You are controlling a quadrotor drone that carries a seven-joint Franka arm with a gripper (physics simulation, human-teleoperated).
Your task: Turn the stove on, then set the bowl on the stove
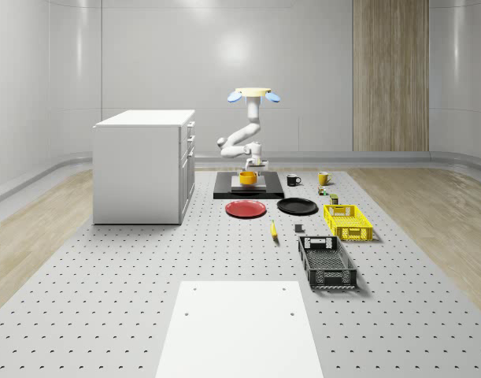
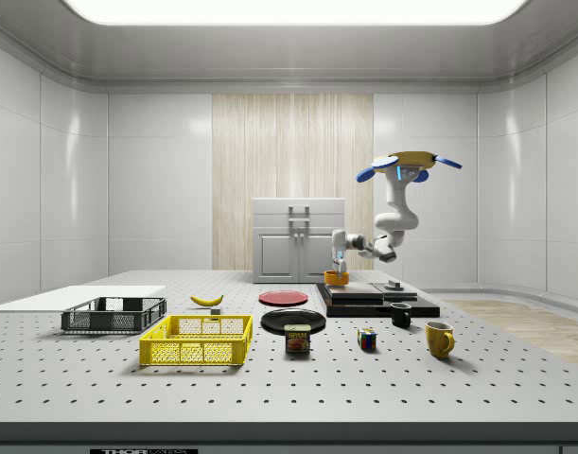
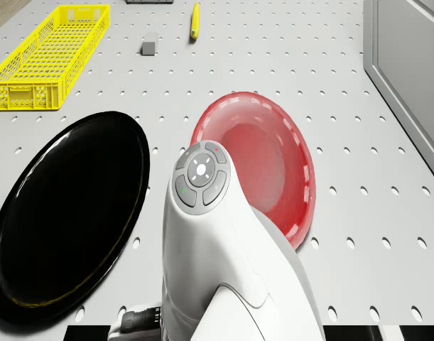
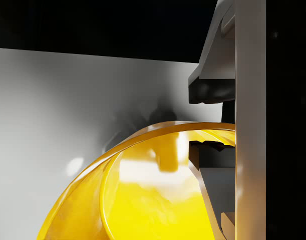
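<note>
Cabinet: white cabinet (image 1: 144,167) at the whole-scene view's left, drawers facing the stove.
Drone: hovers above the far edge of the stove, rotor disc (image 1: 253,94) level, arm folded down in front of it.
Stove: flat black stove (image 1: 249,187) on the table, just right of the cabinet in the whole-scene view; whether it is switched on cannot be told from these pictures.
Bowl: yellow bowl (image 1: 248,178) sits on the grey plate of the stove.
Gripper: gripper (image 1: 250,166) points down at the bowl's rim. In the wrist view 1 finger (image 4: 211,91) stands outside the rim and 1 inside the bowl (image 4: 142,195), so the jaws stand open around the bowl wall.
Plates: red plate (image 1: 246,209) and black plate (image 1: 297,206) lie side by side in front of the stove, apart from it.
Other items: 2 mugs (image 1: 294,179) beyond the black plate, yellow basket (image 1: 347,221) and black basket (image 1: 326,261) towards the whole-scene view's right, banana (image 1: 274,231) between the red plate and the baskets.
Step in hand: judged to be step 2, setting the bowl on the stove, near its end.
Next move: calls for confirming the bowl is seated, then lifting straight up so neither finger drags the rim.
</note>
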